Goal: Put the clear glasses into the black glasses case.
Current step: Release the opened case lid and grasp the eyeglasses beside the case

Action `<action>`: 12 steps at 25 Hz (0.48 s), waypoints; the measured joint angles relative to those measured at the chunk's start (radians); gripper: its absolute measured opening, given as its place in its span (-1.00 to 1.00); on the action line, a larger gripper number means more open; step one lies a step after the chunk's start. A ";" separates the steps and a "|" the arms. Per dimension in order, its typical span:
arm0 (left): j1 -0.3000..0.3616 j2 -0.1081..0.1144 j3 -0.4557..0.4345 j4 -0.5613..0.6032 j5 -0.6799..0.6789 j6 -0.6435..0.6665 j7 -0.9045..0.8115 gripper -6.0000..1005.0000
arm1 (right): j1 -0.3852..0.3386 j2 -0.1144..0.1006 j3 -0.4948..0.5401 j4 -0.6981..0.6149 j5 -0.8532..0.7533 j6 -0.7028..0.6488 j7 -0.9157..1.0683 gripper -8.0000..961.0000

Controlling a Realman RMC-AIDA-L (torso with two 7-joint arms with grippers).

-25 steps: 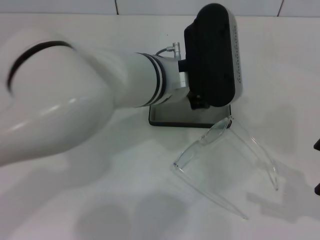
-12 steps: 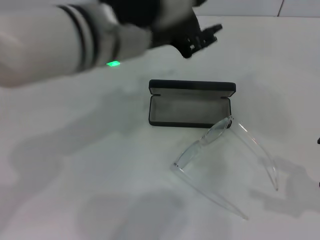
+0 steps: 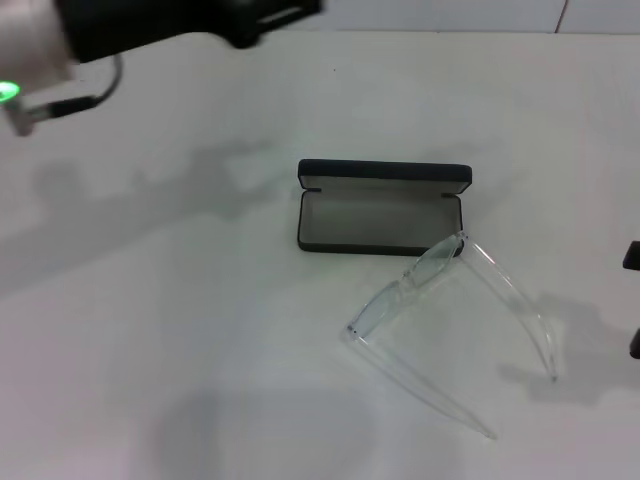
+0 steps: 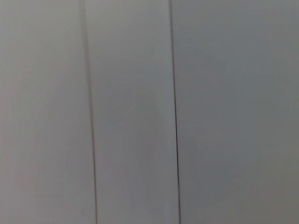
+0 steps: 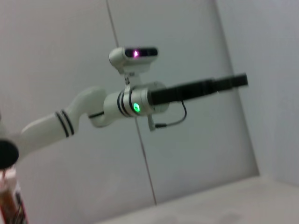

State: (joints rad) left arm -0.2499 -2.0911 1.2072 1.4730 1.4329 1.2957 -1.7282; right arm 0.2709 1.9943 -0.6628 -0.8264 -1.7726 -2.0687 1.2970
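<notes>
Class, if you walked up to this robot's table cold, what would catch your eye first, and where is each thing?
First the black glasses case, lying open at the middle of the white table with its greyish lining showing. Just in front of it, toward the robot's right, the clear glasses lie outside it with arms spread, one corner at the case's front edge. The left gripper is raised at the far left, away from both.

clear glasses point(image 3: 450, 310) before open black glasses case point(image 3: 380, 215)

A white jointed robot arm point(image 5: 84, 114) with black rings reaches from the lower left toward the frame's middle, a green light glowing near its wrist. Its long black left gripper point(image 5: 232, 80) points right, against grey wall panels point(image 5: 196, 154).
</notes>
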 joint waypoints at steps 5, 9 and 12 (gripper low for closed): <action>-0.018 0.003 -0.197 -0.249 -0.186 0.272 0.201 0.03 | 0.052 0.006 -0.081 -0.228 -0.054 0.015 0.161 0.62; -0.003 0.004 -0.278 -0.363 -0.222 0.351 0.240 0.04 | 0.115 0.015 -0.233 -0.482 -0.133 0.081 0.312 0.62; -0.001 0.019 -0.306 -0.439 -0.210 0.412 0.267 0.05 | 0.200 0.016 -0.322 -0.600 -0.240 0.107 0.404 0.62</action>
State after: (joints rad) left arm -0.2511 -2.0723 0.9015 1.0341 1.2226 1.7077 -1.4611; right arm 0.4707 2.0101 -0.9852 -1.4266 -2.0130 -1.9615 1.7008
